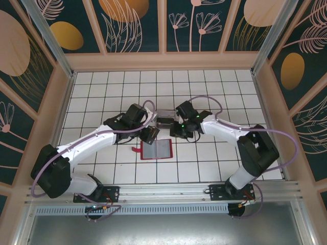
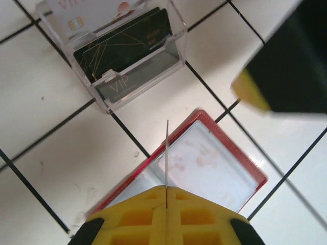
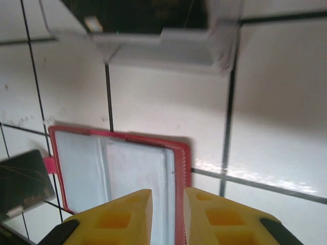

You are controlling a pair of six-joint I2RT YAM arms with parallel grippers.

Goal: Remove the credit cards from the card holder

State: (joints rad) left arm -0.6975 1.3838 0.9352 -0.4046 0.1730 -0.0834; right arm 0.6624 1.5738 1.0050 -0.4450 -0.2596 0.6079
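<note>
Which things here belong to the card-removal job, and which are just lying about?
Job in hand: card holder; dark card pinched in the left gripper; cards standing in the clear plastic box; the box itself.
Just lying about: tiled table.

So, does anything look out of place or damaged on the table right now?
Nothing looks spilled or damaged. The red card holder lies open flat, and the clear box sits beside it with cards inside. Only faint smudges mark the holder's clear sleeve.
</note>
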